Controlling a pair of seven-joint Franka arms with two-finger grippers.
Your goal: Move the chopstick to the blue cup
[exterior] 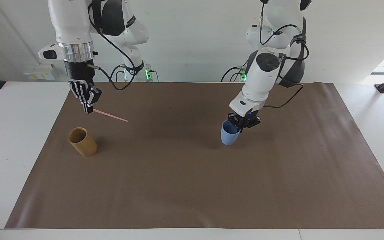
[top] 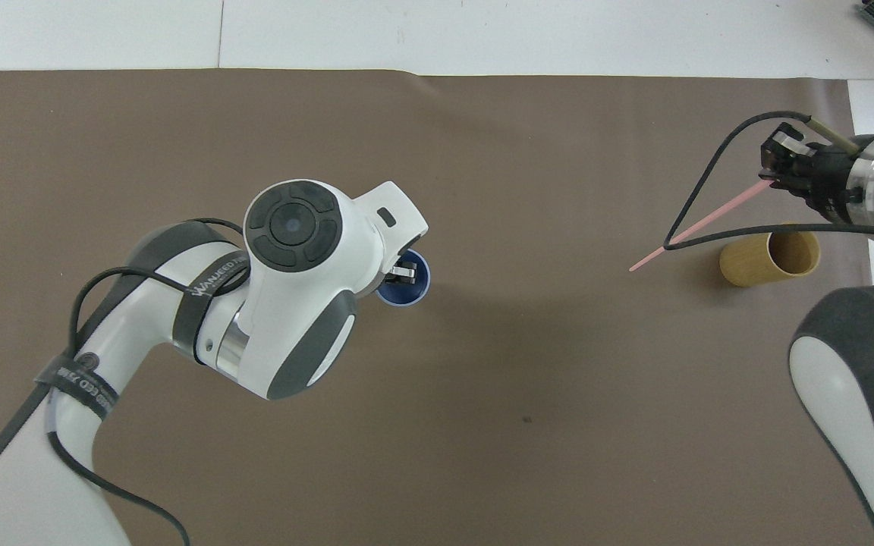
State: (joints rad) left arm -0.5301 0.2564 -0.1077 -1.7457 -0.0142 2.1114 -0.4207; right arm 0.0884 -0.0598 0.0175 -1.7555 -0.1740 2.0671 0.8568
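Brown paper mat [exterior: 192,186] over white table.
Right gripper [exterior: 88,106]: raised over mat toward right arm's end, clamped on one end of pink chopstick [exterior: 111,116], stick slanting out and slightly down.
Tan cylindrical cup [exterior: 82,141]: on mat, upright, near that gripper.
Left gripper [exterior: 242,124]: pinching rim of blue cup [exterior: 229,133], carried mid-table, well off the mat.
Step judged: bringing cup and stick together.
Next: tip stick upright, align over cup mouth, lower, release.

Left gripper [exterior: 242,125] angled down toward seven o'clock in the facing view, fingers clamped. Right gripper [exterior: 87,107] hangs raised, pointing down to five o'clock, fingers pinched.
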